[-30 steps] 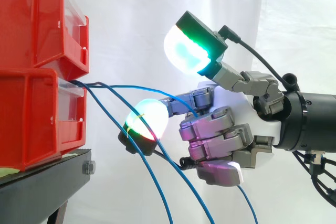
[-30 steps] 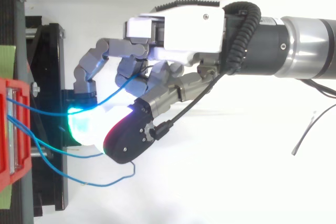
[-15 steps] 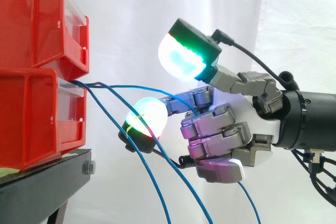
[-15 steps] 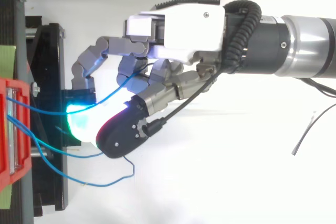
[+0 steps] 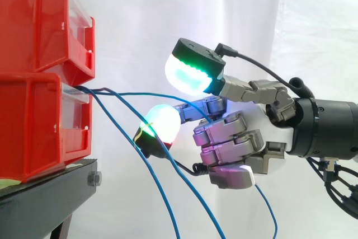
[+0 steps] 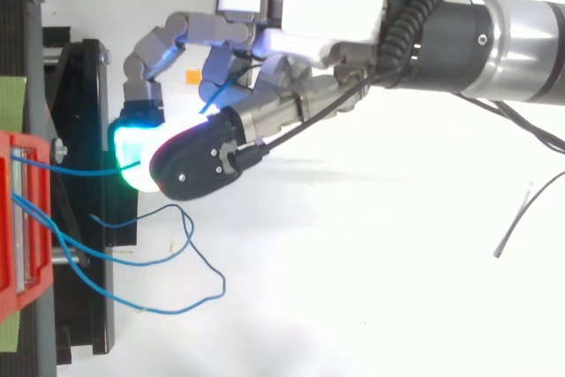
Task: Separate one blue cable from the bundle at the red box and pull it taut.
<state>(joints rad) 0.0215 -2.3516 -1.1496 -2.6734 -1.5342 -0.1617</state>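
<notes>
Two red bins are stacked at the left; the blue cables come out of the front of the lower red box [image 5: 39, 121], whose edge also appears from above [image 6: 13, 218]. One blue cable [image 5: 151, 94] arcs from the box to my hand [image 5: 240, 138] and runs in between the curled fingers. From above, this cable [image 6: 79, 168] goes nearly straight from the box between the glowing pads. The thumb pad [image 5: 187, 74] hovers just above a finger pad [image 5: 162, 124], with a small gap between them. The other blue cables [image 5: 162, 194] hang loose below, looping on the floor side [image 6: 168, 258].
The bins rest on a black stand [image 5: 50, 194] whose edge reaches under the cables. An upper red bin [image 5: 33, 20] juts out above the cable exit. A thin dark wire [image 6: 516, 222] lies apart at the right. A white curtain hangs behind.
The hand has shifted toward the top edge in the top view, and its thumb has come down closer to the finger pad. The held cable has straightened; a loop of the loose cables has come into view.
</notes>
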